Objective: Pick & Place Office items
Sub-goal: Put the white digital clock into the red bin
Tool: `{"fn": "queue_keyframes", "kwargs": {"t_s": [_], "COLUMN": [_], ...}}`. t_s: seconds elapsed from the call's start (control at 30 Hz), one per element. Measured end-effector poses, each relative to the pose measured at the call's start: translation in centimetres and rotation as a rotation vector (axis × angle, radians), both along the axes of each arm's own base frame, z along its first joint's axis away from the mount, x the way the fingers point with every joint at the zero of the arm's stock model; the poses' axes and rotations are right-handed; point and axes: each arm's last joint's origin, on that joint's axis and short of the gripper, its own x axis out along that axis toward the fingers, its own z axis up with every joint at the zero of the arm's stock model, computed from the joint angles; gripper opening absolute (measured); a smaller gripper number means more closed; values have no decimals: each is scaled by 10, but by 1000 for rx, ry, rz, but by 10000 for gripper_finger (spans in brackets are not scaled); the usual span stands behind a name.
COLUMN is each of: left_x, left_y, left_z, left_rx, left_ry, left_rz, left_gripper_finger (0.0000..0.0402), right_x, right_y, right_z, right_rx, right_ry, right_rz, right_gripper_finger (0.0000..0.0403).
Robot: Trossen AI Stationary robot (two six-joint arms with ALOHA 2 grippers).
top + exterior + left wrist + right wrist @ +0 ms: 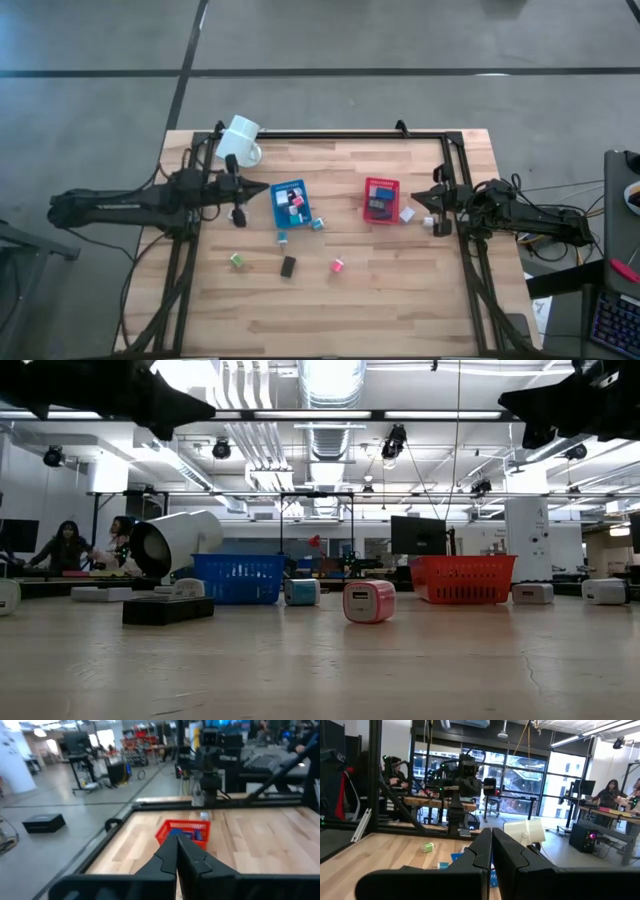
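- The left gripper hovers above the counter near the blue tray; its 2 fingers are pressed together with nothing between them.
- The right gripper hangs at the counter's right edge, beside the red tray; its 2 fingers are likewise closed flat against each other and hold nothing.
- There are 2 trays: the blue one left of centre and the red one right of centre, well apart.
- 1 white mug lies on its side at the counter's back left, behind the left arm.
- Inside the blue tray lie several small office items, pink, white and dark; the exact count cannot be told.
- The red tray holds several blue and dark blocks.
- 1 white block sits just beside the red tray, on its right.
- Loose on the counter in front of the trays lie 5 items: a teal cube, a teal-and-white cube, a green cube, a black block and a pink cube.
- In the low view the pink cube stands nearest, between the 2 trays.
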Motion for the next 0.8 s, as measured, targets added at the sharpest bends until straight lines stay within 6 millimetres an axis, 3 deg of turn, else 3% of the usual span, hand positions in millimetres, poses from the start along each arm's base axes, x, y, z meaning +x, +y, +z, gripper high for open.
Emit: {"fn": "queue_keyframes", "kwargs": {"t_s": [0.37,0.8], "left_x": [-26,-38], "left_y": [-3,-1], "left_z": [10,5], "left_rx": [-4,2], "left_ry": [-131,-78], "left_rz": [12,128], "left_gripper_finger": [3,2], "right_x": [0,-2], "right_y": [0,0], "right_z": [0,6], "right_rx": [81,121], "right_ry": [-9,51], "right_rz": [16,12], "right_gripper_finger": [8,8]}}
